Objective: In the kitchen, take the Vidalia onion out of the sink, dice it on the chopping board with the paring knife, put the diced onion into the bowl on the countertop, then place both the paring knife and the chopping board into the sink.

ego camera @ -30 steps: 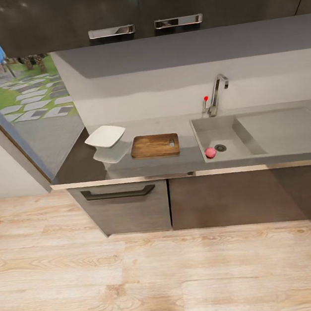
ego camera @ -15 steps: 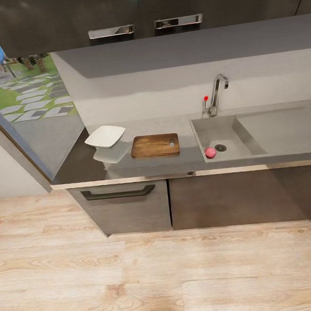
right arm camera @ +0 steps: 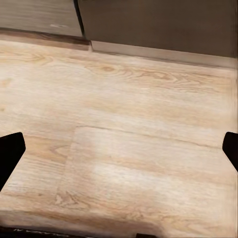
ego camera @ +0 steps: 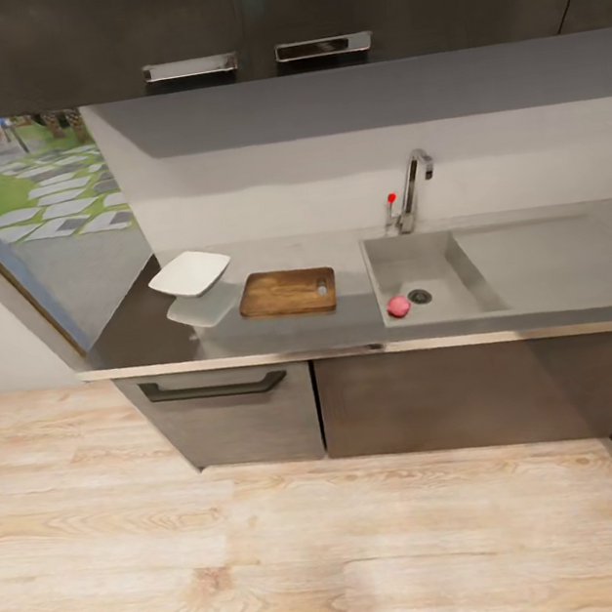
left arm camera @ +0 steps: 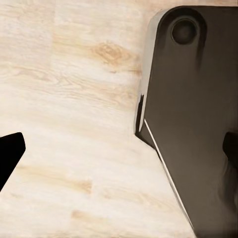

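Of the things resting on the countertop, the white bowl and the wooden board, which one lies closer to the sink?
The chopping board. It lies between the bowl and the sink, with its handle slot at the end toward the basin; the bowl sits beyond it, at the countertop's window end.

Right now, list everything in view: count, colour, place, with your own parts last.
Shallow white squarish bowl: one, white, on the countertop's left end.
Brown wooden chopping board: one, brown, on the countertop between bowl and sink.
Glossy grey countertop: one, grey, above the lower cabinets.
Grey steel sink: one, grey, right of the board, drainboard to its right.
Small round pinkish-red onion: one, pinkish red, in the basin beside the drain.
Chrome tap: one, chrome with a red-knobbed lever, behind the basin.
Dark cabinets: dark grey-brown, above and below the counter.
Light wood floor: pale, in front of the cabinets.
Left gripper: dark fingertips apart, over the floor.
Right gripper: dark fingertips apart, over the floor.
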Available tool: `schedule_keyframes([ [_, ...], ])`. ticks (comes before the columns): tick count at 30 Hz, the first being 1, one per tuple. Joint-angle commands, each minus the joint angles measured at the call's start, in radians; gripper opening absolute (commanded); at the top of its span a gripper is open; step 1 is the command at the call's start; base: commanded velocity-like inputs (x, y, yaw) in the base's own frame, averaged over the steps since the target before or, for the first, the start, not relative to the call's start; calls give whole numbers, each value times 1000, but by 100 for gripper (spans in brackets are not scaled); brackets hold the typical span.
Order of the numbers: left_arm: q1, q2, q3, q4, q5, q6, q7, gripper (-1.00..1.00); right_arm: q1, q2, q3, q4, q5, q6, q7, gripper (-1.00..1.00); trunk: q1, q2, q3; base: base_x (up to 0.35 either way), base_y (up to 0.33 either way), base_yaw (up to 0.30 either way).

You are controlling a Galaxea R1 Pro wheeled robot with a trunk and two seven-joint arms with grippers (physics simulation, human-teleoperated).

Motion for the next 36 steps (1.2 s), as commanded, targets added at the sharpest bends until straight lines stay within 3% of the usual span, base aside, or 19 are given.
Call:
schedule_keyframes([
  [1, 7, 0, -1, -2, 5, -1, 1, 100, -1, 0, 6, 1, -1, -2, -5, 100, 1, -1, -1, 109, -312, 0],
  [36, 9, 3, -1, -1, 6, -1, 1, 100, -1, 3, 6, -1, -4, -4, -5, 100, 1, -1, 4, 112, -314, -22],
])
